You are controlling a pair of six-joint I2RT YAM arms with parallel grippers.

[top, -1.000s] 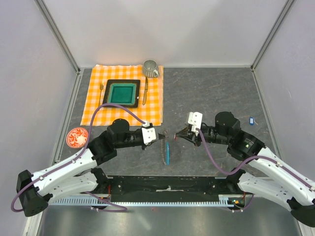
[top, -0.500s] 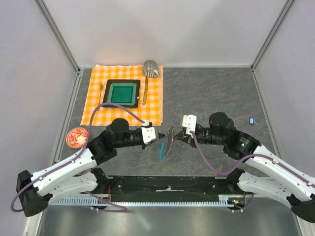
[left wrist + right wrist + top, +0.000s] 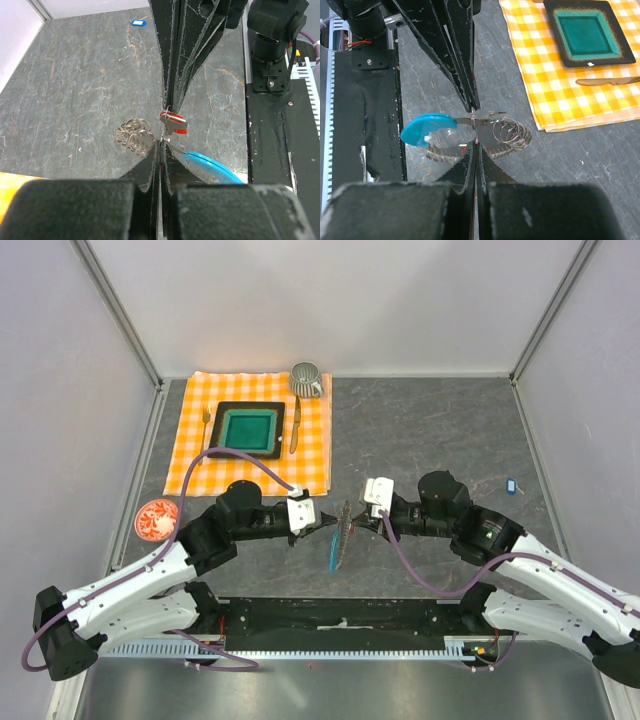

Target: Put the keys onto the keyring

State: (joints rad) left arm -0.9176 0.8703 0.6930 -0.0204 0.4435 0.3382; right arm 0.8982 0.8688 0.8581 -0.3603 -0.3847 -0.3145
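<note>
Closing in from the right, the right gripper [image 3: 356, 514] had crept further left than a second before, and it stood tip to tip with the left gripper [image 3: 324, 524], nothing between them but the work! Its jaws were clamped on the red key [image 3: 173, 121], the tag poking out just beside the fingertips. Opposite, the left gripper was pinched tight on the keyring [image 3: 340, 537], holding it edge-up between the two arms. The bunched coils [image 3: 134, 137] hung to one side and the light-blue strip [image 3: 210, 162] to the other. Threading was the step in hand, by my reading. Key met ring right at the pinch, though whether it had caught the wire was too fine to tell. The next move called for a small, steady push of the key along the coil while the left held firm. Out near the right wall, the blue key [image 3: 511, 484] lay on the table [image 3: 430, 430], well apart from the action and not yet on the ring.
</note>
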